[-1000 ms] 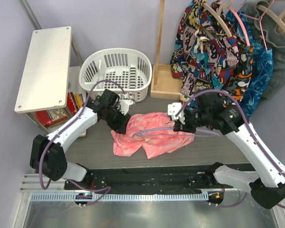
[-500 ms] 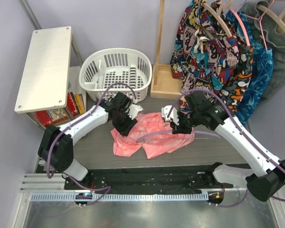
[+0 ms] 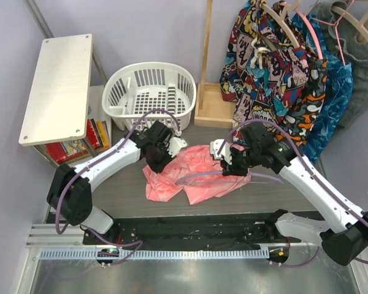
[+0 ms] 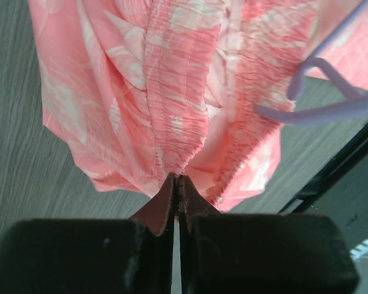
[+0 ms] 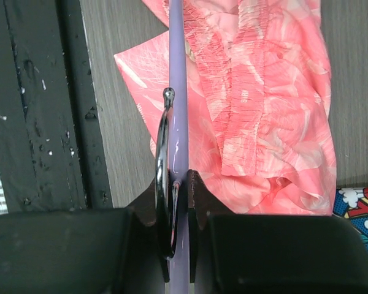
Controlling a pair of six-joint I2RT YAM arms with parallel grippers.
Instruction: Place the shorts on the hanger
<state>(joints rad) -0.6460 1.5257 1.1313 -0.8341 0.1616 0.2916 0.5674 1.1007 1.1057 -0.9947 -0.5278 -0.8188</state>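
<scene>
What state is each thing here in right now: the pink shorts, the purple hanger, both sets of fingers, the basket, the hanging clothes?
shorts: rumpled on the table, not hung.
hanger: gripped, held above the shorts.
left fingers: shut on the shorts' waistband.
right fingers: shut on the hanger.
white basket: upright.
comic-print garments: hanging up.

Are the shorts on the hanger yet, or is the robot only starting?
Not yet. Done: the right gripper is shut on the hanger, and the left gripper is shut on the waistband of the shorts. In hand: each arm holds its thing, with the hanger's bar above the shorts. Left: the shorts lie crumpled on the table and need their waistband pulled over the hanger's ends.
</scene>
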